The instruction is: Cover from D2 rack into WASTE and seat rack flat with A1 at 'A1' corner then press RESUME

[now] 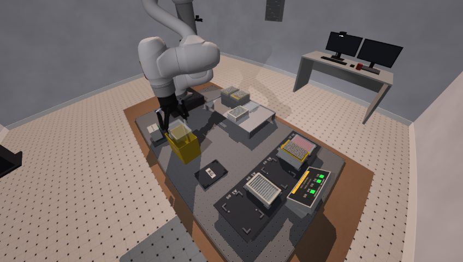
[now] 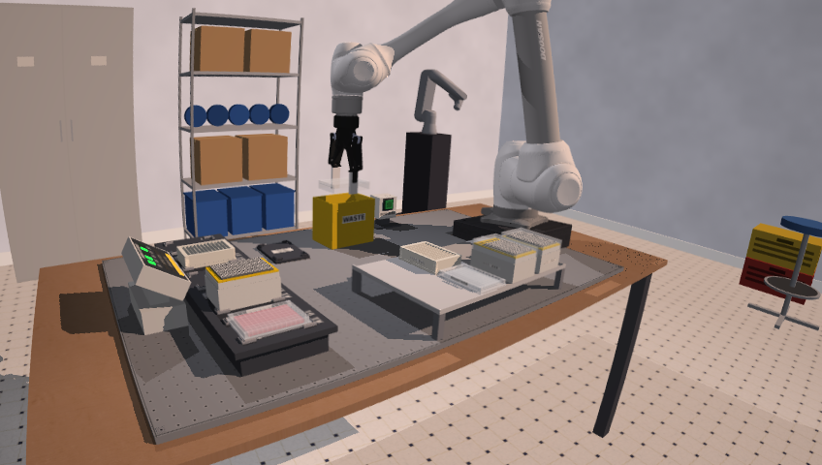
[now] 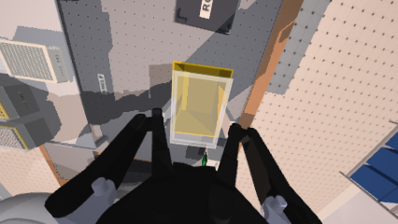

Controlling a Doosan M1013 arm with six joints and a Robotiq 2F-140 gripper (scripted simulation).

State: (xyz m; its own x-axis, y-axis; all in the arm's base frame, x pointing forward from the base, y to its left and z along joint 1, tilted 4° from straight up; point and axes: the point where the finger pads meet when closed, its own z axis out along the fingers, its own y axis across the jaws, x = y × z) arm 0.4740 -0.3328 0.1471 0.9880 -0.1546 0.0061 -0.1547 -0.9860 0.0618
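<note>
Cover [image 3: 201,109]: clear glossy plastic, see-through. WASTE bin [image 2: 343,221]: matt yellow, flat-sided. Gripper [image 3: 195,128]: matt black fingers. Arm [image 1: 182,58]: smooth satin white shell. Deck plate [image 2: 368,339]: matt grey metal, perforated. Table [image 2: 63,368]: brown wood look, matt.

Near the centre of the frame, the black gripper [image 2: 344,168] hangs straight down from the white arm, clamped on a clear cover [image 2: 343,185] held level just above the open mouth of the yellow bin WASTE [image 2: 343,220]. At lower left, the uncovered tip rack [image 2: 242,282] stands on the dark deck [image 2: 270,345], with a pink-welled plate [image 2: 265,320] in front of it.
</note>
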